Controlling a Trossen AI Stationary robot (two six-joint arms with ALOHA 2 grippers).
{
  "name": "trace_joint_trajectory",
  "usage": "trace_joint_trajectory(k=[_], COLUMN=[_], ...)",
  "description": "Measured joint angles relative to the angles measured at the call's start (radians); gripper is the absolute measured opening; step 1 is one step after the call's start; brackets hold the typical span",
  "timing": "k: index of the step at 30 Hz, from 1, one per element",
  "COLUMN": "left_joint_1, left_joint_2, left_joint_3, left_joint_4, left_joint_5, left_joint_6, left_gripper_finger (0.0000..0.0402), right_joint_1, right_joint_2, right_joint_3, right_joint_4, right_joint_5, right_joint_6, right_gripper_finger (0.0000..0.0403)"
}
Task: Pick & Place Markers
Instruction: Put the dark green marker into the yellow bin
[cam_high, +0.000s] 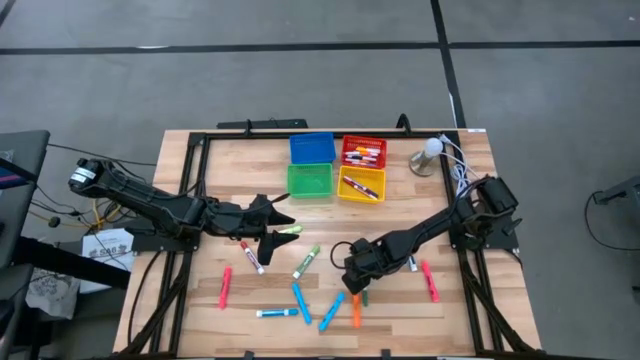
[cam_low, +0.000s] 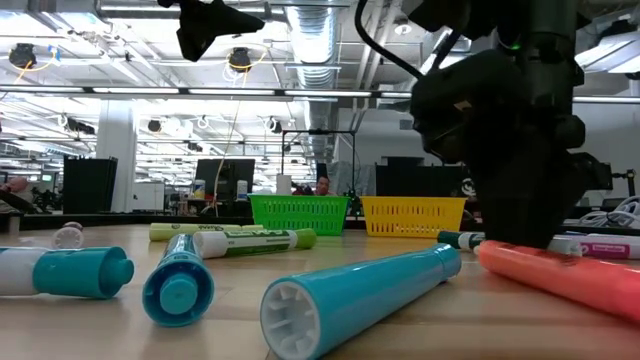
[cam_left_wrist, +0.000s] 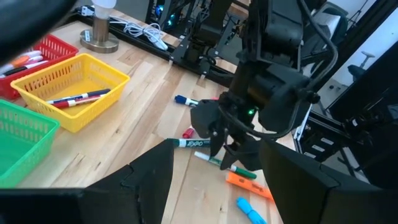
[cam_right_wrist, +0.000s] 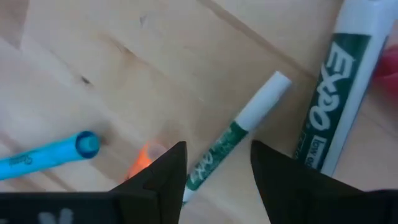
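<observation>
Beside right gripper (cam_right_wrist: 214, 171): orange marker (cam_right_wrist: 142, 158), blue marker (cam_right_wrist: 46, 154) and thick Expo marker (cam_right_wrist: 336, 106) crowd the wood | between its parted fingers: thin green marker (cam_right_wrist: 239, 140), not gripped | left gripper (cam_high: 283, 227): wide, empty, near bins (cam_high: 311, 180)

Four small square plastic mesh bins sit together: one blue (cam_high: 311, 147), one red (cam_high: 364, 151), one green (cam_high: 309, 181), one yellow (cam_high: 361, 184). About a dozen short marker pens (cam_high: 306, 262) lie loose on the wooden table (cam_high: 200, 315); several more lie in the red bin and two in the yellow bin.
</observation>
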Motion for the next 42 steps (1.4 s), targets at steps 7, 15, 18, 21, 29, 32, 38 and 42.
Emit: trace_joint_trajectory(k=[7, 15, 18, 21, 29, 32, 38, 42], left_joint_1=[0.000, 0.000, 0.000, 0.000, 0.000, 0.000, 0.000, 0.000], left_joint_2=[0.000, 0.000, 0.000, 0.000, 0.000, 0.000, 0.000, 0.000], left_joint_3=[0.000, 0.000, 0.000, 0.000, 0.000, 0.000, 0.000, 0.000], left_joint_4=[0.000, 0.000, -0.001, -0.001, 0.000, 0.000, 0.000, 0.000], left_joint_5=[0.000, 0.000, 0.000, 0.000, 0.000, 0.000, 0.000, 0.000], left_joint_6=[0.001, 0.001, 0.001, 0.001, 0.001, 0.001, 0.000, 0.001], left_gripper_finger=[0.0236, 0.0236, 0.0236, 0.0236, 0.0236, 0.0236, 0.0236, 0.0236], right_joint_1=[0.018, 0.023, 0.030, 0.031, 0.024, 0.023, 0.023, 0.023], right_joint_2=[0.012, -0.001, 0.000, 0.000, 0.000, 0.000, 0.000, 0.000], right_joint_3=[0.000, -0.001, -0.001, -0.002, -0.003, -0.004, -0.004, 0.003], right_joint_4=[-0.003, -0.030, -0.035, -0.040, -0.045, -0.041, -0.030, -0.033], right_joint_5=[0.020, 0.033, 0.042, 0.052, 0.069, 0.074, 0.076, 0.077], right_joint_6=[0.035, 0.028, 0.027, 0.028, 0.029, 0.029, 0.029, 0.027], right_gripper_finger=[0.0161, 0.0123, 0.0106, 0.0093, 0.0049, 0.0033, 0.0023, 0.0034])
